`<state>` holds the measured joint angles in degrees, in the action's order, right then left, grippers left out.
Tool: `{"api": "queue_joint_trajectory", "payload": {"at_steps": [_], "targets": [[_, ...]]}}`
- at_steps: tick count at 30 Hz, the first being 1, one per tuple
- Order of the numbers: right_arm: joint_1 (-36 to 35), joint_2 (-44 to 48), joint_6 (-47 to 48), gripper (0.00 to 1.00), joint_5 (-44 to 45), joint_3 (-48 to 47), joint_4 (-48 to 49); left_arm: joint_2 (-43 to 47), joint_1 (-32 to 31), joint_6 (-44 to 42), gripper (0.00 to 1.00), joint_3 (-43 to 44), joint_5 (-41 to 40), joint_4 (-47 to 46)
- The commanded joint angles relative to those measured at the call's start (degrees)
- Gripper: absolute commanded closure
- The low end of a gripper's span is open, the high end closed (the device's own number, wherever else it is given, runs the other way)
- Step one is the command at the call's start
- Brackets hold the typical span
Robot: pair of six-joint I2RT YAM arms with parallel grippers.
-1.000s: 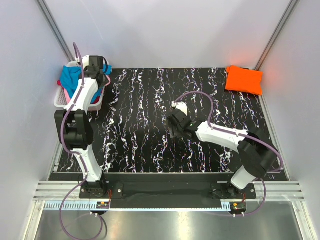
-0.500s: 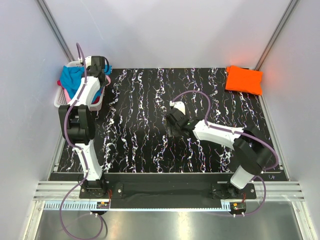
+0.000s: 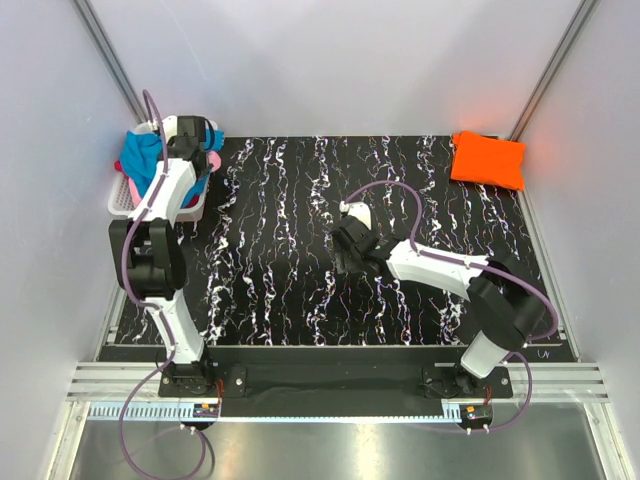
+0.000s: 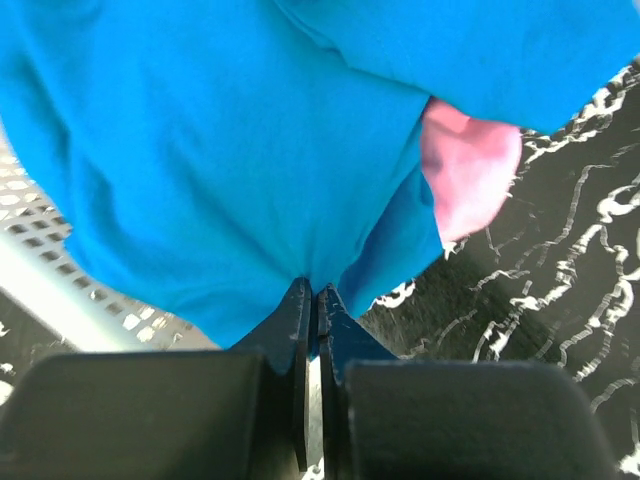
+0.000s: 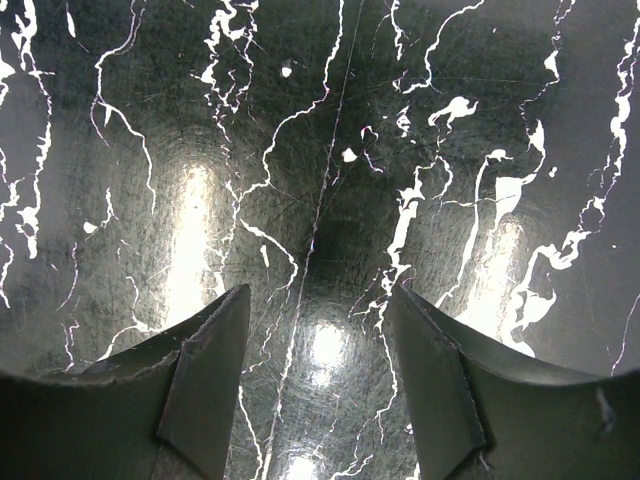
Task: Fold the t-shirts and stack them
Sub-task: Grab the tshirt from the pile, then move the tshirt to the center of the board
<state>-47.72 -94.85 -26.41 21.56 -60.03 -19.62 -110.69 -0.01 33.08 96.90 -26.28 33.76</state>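
We see the left gripper [image 4: 313,298] pinched on the blue shirt [image 4: 200,150] in the basket [image 3: 117,203] at ten o'clock, pink shirt [image 4: 468,170] peeking beside it. The right gripper [image 5: 318,300] gapes, empty, over the mat [image 3: 280,220] at centre. The orange shirt [image 3: 487,158] lies folded at two o'clock.

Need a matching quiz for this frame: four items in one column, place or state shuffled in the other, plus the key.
Items
1. turquoise blue cloth t-shirt
2. bright orange cloth t-shirt
3. right hand
4. white plastic lattice basket

Place or state
A. folded, at the far right corner of the black marbled mat
B. open, over a bare part of the mat
C. pinched in the shut left hand
D. at the far left corner of the mat

Pairs: 1-C, 2-A, 3-B, 4-D
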Motion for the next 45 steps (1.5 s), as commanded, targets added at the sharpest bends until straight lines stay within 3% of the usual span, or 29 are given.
{"api": "queue_joint_trajectory", "payload": {"at_steps": [1, 6, 11, 14, 18, 22, 23, 24, 25, 27, 28, 29, 30, 32, 34, 40, 45], "targets": [[-0.4, 3.3, -1.1, 0.34, 2.5, -1.5, 0.3, 8.5, -0.1, 1.5, 1.0, -1.4, -0.4, -1.0], [-0.4, 5.1, -4.7, 0.35, 9.0, -2.0, -2.6, 17.1, -3.4, 1.1, 1.0, -3.9, -0.3, -1.1], [0.4, 8.1, -8.1, 0.35, 17.9, -3.2, -7.4, 25.3, -13.2, -5.1, 1.0, -2.3, -0.9, -2.9], [2.5, 10.7, -11.1, 0.35, 20.4, -3.3, -11.4, 27.0, -22.2, -15.1, 1.0, 4.2, 4.2, -4.7], [4.5, 15.8, -15.5, 0.36, 22.5, -1.6, -15.1, 28.3, -28.6, -23.1, 1.0, 10.1, 12.0, -4.6], [5.4, 22.2, -18.1, 0.36, 24.4, 1.0, -16.3, 32.9, -33.5, -25.1, 1.0, 10.7, 17.4, -5.5], [5.5, 24.3, -18.2, 0.36, 24.6, 1.8, -16.2, 34.6, -33.7, -24.7, 0.96, 9.5, 17.0, -6.0], [5.5, 25.1, -18.0, 0.36, 24.6, 2.1, -16.3, 38.3, -33.8, -24.2, 0.83, 4.9, 15.1, -7.5], [5.5, 26.2, -17.7, 0.36, 24.1, 2.4, -16.2, 41.1, -33.9, -23.9, 0.47, 1.5, 12.5, -12.7], [5.6, 26.6, -17.4, 0.36, 23.5, 2.5, -16.2, 48.1, -34.0, -22.8, 0.46, -9.1, 0.7, -18.0], [5.5, 26.8, -17.3, 0.36, 22.9, 2.6, -16.2, 49.9, -33.9, -22.7, 0.23, -12.1, -3.4, -22.1], [5.6, 26.8, -17.3, 0.36, 22.5, 2.7, -16.3, 51.1, -33.9, -22.1, 0.13, -14.4, -7.9, -22.8], [5.6, 26.8, -17.1, 0.36, 22.3, 2.6, -16.4, 52.1, -33.9, -21.1, 0.1, -16.8, -15.7, -22.7], [5.7, 26.7, -16.9, 0.36, 21.9, 2.6, -16.8, 52.8, -34.0, -18.0, 0.06, -17.4, -23.8, -18.8], [5.6, 27.2, -16.8, 0.36, 22.4, 2.6, -17.1, 52.4, -33.9, -16.1, 0.05, -17.4, -24.9, -13.6], [5.9, 29.4, -16.7, 0.34, 23.4, 2.9, -19.2, 51.0, -33.9, -5.6, 0.05, -20.1, -9.0, -2.9], [9.5, 29.3, -18.8, 0.27, 16.3, 7.5, -18.4, 50.1, -33.9, 4.4, 0.05, -27.4, 4.1, -1.2]]}}
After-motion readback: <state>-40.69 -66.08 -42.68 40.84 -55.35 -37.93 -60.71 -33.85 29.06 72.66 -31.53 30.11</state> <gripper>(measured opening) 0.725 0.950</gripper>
